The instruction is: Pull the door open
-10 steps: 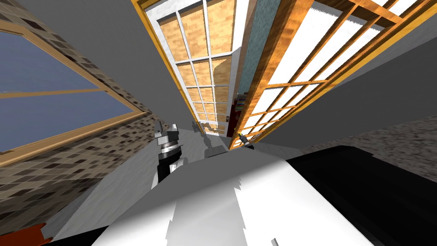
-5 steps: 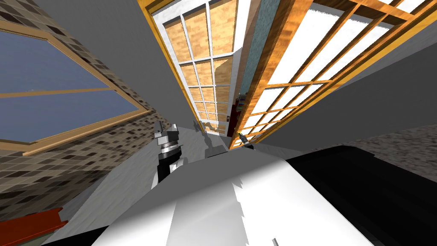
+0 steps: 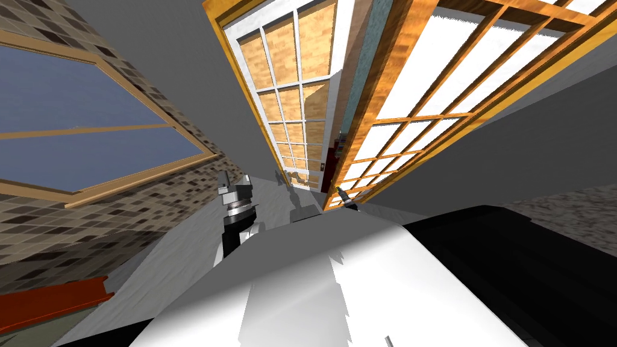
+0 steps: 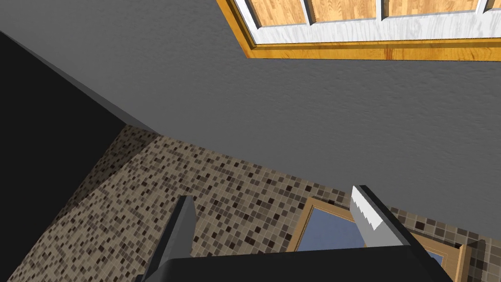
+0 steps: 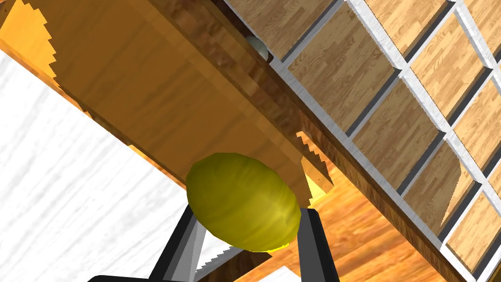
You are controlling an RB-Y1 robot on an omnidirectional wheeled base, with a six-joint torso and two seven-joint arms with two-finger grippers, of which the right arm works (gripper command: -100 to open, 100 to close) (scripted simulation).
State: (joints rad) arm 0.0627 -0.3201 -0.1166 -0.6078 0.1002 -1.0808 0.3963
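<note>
Left jaws released, arm parked aside, probably clear of the swing. Right jaws clenched on the yellow knob (image 5: 243,208) at the door's (image 3: 416,84) free edge, likely for leverage. The door stands ajar.

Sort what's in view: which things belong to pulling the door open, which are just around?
Job:
yellow oval knob
orange wood-framed door with white panes
right gripper, shut on the knob

Around:
white-framed lattice panel
blue window in tan frame
brown mosaic-tiled wall
left gripper, open
</note>
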